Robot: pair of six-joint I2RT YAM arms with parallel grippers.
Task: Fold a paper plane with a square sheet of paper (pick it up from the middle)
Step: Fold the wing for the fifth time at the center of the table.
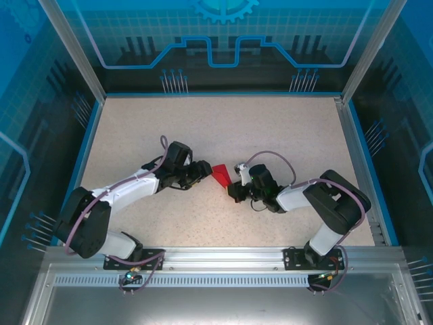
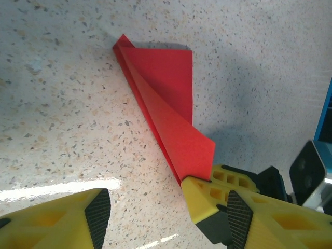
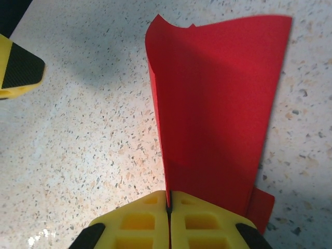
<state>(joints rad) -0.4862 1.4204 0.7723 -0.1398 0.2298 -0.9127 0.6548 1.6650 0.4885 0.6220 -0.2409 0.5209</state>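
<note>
Top external view: the square sheet of paper [image 1: 221, 176], already folded into a narrow red wedge, lies at mid-table between the two grippers. The right gripper [image 3: 168, 199] is clamped on the creased edge at one end of the wedge, with a flap [image 3: 223, 98] standing open beside it. The left gripper [image 2: 166, 207] has its jaws apart, held above the table near the wedge without gripping it. Judged step: flattening or re-gripping the loose flap. It should go best if the right clamp holds the crease firm while the left fingers close low, near the fold line, since thin paper buckles if pushed from its free edge. The speckled beige table [image 1: 223, 128] offers a flat, clear backing; blue-printed panels [image 1: 223, 40] and an aluminium frame [image 1: 71, 51] enclose it.
</note>
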